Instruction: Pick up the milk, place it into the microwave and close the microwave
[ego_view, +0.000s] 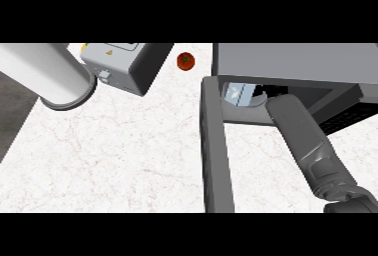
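The grey microwave (295, 60) stands at the upper right with its door (215, 155) swung open toward me, edge-on. The milk (240, 93), a small pale blue-white carton, is inside the cavity near its left side. My right forearm (306, 145) reaches up into the opening. Only a dark bit of the right hand (275, 91) shows, just right of the carton under the microwave's top. Whether it touches the carton is hidden. My left hand is not visible.
A grey box appliance (122, 62) with a yellow label sits at the upper left, with a small red round object (184, 60) to the right of it. A thick pale cylinder (55, 75) slants across the top left. The counter (111, 160) ends at dark floor (13, 115).
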